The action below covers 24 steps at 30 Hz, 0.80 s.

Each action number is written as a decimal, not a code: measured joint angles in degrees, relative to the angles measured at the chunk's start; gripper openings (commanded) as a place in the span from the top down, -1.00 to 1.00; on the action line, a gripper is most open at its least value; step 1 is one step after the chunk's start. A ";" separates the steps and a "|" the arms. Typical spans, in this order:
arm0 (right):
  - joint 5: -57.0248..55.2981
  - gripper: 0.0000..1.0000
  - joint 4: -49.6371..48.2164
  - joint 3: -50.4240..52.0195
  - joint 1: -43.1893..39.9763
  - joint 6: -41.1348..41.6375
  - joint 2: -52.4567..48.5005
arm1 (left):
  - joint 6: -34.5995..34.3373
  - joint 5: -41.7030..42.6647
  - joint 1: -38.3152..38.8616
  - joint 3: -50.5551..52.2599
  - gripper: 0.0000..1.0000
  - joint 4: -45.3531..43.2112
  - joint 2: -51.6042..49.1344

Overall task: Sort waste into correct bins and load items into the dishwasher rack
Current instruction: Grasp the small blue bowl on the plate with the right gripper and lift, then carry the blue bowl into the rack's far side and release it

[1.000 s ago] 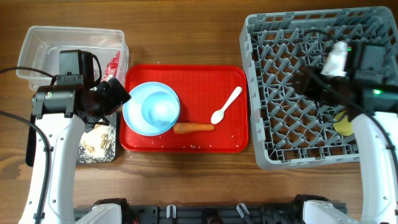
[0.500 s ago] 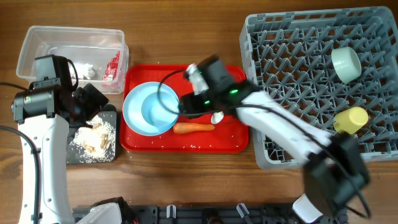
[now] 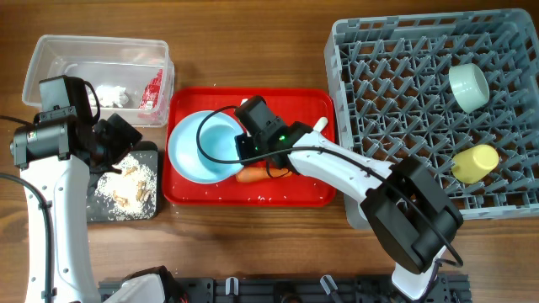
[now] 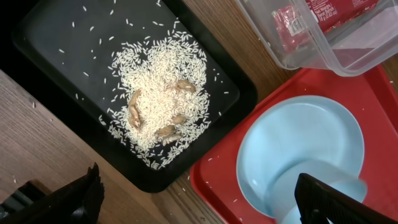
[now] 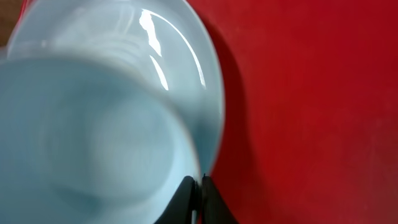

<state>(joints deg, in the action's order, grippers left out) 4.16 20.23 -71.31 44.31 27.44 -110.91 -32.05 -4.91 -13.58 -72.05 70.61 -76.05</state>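
Note:
My right gripper (image 3: 242, 147) (image 5: 200, 185) is shut on the near rim of the light blue bowl (image 3: 217, 141) (image 5: 93, 143), which sits in the light blue plate (image 3: 184, 156) (image 5: 208, 93) on the red tray. The carrot (image 3: 257, 175) lies just below it, and the white spoon (image 3: 319, 126) pokes out from under the arm. My left gripper (image 3: 126, 139) (image 4: 208, 202) hangs open over the corner of the black tray (image 4: 56, 56), which holds rice scraps (image 4: 158, 87). The clear tub (image 3: 59, 63) holds the tissue (image 3: 109, 94) and the red wrapper (image 3: 152, 88).
The grey dishwasher rack (image 3: 396, 126) fills the right side, with the mint-green bowl (image 3: 468, 86) and the yellow cup (image 3: 474, 162) in it. The red tray (image 3: 312, 189) lies between the bins and the rack. The right arm stretches across the tray.
The right arm left the mint-green bowl in the rack, swung left over the red tray and shut on the blue bowl's rim. The left arm drew back a little.

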 measured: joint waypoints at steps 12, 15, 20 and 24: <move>-7.43 0.91 8.55 -2.12 -6.58 -0.22 9.73 | 0.00 0.00 0.00 0.00 -1.00 0.02 0.00; -17.46 0.91 11.47 -2.73 -12.24 -3.78 20.04 | 0.00 0.00 0.00 0.00 -1.00 0.07 0.00; -36.79 0.92 9.35 -3.45 -22.25 -17.44 28.87 | 0.00 0.00 0.00 0.00 -0.99 0.13 0.00; -52.39 0.91 3.61 -3.48 -30.73 -27.71 28.55 | 0.00 0.00 0.00 0.00 -0.99 0.15 0.00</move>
<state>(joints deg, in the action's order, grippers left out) -48.23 23.83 -74.78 13.58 -0.27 -82.37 -32.05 -4.91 -13.58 -72.05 70.76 -76.05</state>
